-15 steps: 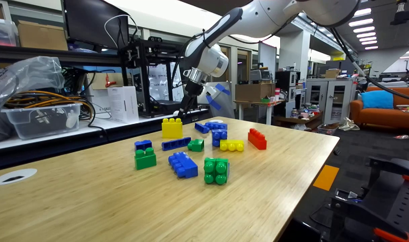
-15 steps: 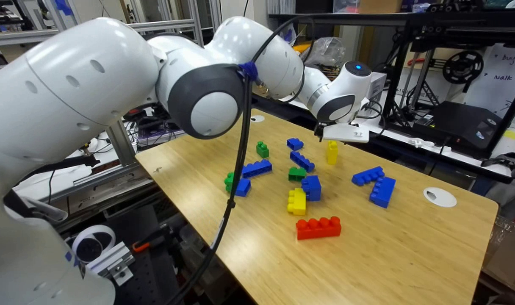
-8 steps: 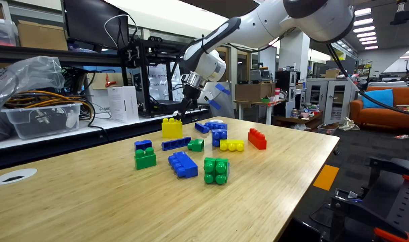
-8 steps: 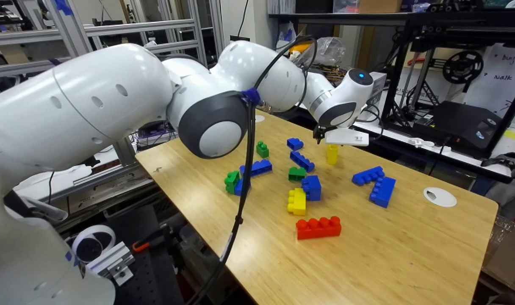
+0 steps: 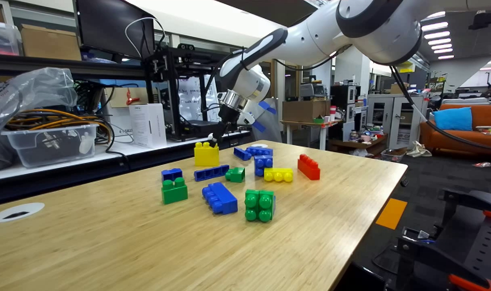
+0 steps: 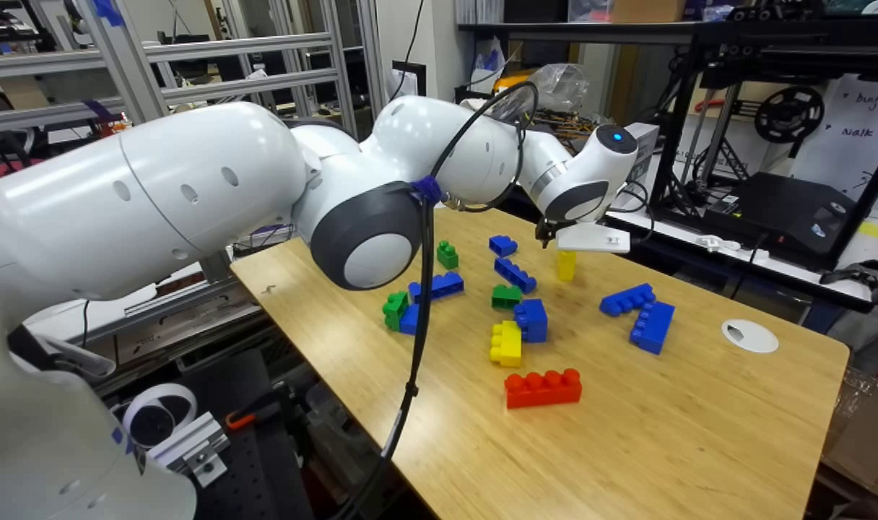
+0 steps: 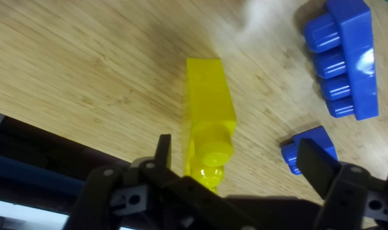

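Blue cushion (image 5: 453, 119) on orange sofa (image 5: 487, 115)

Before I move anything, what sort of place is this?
Probably a robotics lab or workshop: a white robot arm reaches over a wood-topped table, beyond that stands what looks like a black 3D printer, and a clear plastic bin is topped with cables.

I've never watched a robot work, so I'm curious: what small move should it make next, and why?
Probably a slight sideways shift, to centre the open hand on the upright yellow block: in the wrist view that block appears between the spread fingers, but closer to the finger at the picture's left, and neither seems to touch it.
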